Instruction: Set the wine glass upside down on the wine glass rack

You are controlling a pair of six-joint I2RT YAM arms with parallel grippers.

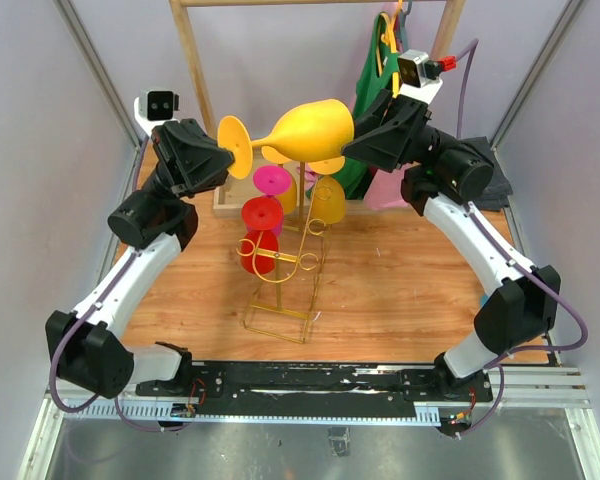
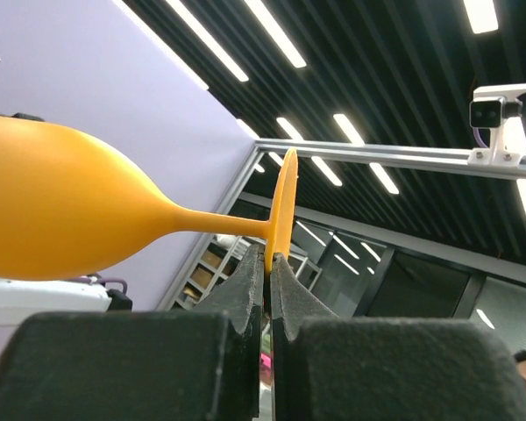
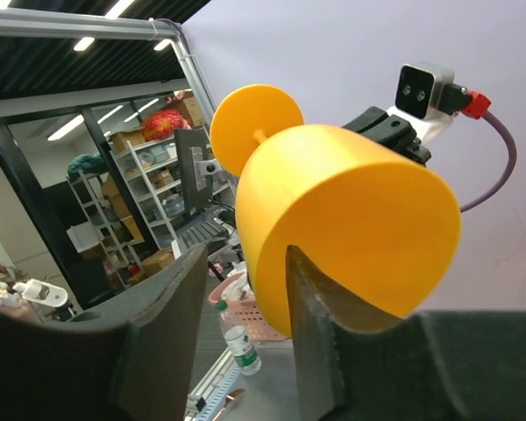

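A yellow wine glass [image 1: 315, 128] hangs on its side in the air above the gold wire wine glass rack [image 1: 285, 265], foot to the left and bowl mouth to the right. My left gripper [image 1: 232, 152] is shut on the rim of the glass's foot [image 2: 285, 202], pinched between the pads [image 2: 269, 263]. My right gripper [image 1: 352, 140] is open at the bowl's mouth. In the right wrist view one finger [image 3: 311, 316] lies across the bowl [image 3: 351, 210], and the other finger [image 3: 171, 324] stands apart outside it.
Pink [image 1: 272, 181], red [image 1: 262, 213] and yellow [image 1: 328, 200] glasses hang on the rack. A wooden rail frame [image 1: 192, 70] stands behind, with a green cloth on a hanger [image 1: 375, 100] at its right. Dark cloth [image 1: 500, 185] lies at the far right.
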